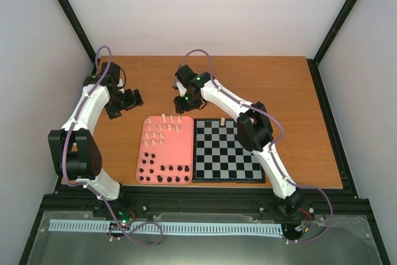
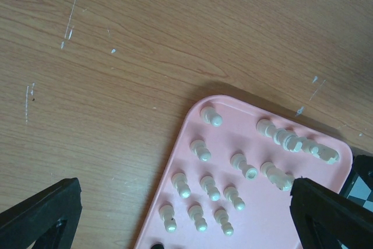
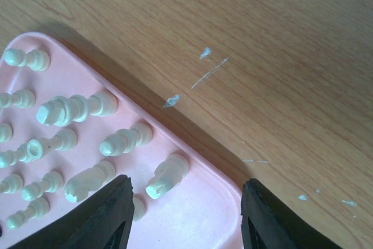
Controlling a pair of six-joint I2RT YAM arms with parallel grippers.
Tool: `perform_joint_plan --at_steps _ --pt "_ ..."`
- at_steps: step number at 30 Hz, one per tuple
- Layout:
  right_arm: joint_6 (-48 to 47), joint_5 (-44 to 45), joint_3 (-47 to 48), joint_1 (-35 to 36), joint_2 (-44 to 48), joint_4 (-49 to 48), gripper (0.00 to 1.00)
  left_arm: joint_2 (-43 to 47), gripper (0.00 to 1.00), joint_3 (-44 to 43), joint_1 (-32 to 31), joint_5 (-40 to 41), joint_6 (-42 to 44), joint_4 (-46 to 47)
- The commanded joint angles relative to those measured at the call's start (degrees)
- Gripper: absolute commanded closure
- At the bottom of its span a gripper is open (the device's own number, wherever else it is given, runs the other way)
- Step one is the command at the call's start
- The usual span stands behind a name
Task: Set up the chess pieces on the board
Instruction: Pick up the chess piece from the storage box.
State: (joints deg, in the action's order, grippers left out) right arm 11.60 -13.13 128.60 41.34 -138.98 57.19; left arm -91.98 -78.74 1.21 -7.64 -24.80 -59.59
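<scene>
Right end effector (image 3: 186,182), jaws apart, above tray (image 1: 185,148) far-right corner rim; left end effector (image 2: 185,188), spread wide, near far-left corner.

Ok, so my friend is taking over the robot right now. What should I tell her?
Left gripper: open, empty, over the table beside the pink tray.
Right gripper: open, empty, above the tray's far right corner, close to the cream pieces.
Things: one cream piece stands at the far edge of the board. The other cream pieces and the black pieces are on the tray.
Done: one piece placed.
Left: all the pieces on the tray.
</scene>
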Motion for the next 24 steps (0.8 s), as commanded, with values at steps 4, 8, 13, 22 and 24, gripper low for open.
perform_joint_plan --at_steps 4,8,13,22,24 --pt "-0.5 -1.6 1.7 2.3 -2.2 1.0 0.5 1.7 0.0 -0.4 -0.1 0.3 -0.5 0.3" --pt "-0.4 -0.9 1.8 2.6 -2.8 1.7 0.52 1.8 0.0 -0.4 -0.2 0.5 -0.3 0.3" --pt "-0.1 -0.4 1.9 2.7 -3.4 2.3 0.59 1.9 0.0 -0.4 -0.1 0.4 -0.4 0.2" --pt "0.1 0.2 2.1 2.7 -4.2 2.8 0.65 2.0 0.0 -0.2 -0.2 0.3 -0.3 0.3" --pt "0.0 0.0 2.1 2.7 -4.4 2.8 0.68 2.0 0.0 -0.2 -0.2 0.3 -0.3 0.3"
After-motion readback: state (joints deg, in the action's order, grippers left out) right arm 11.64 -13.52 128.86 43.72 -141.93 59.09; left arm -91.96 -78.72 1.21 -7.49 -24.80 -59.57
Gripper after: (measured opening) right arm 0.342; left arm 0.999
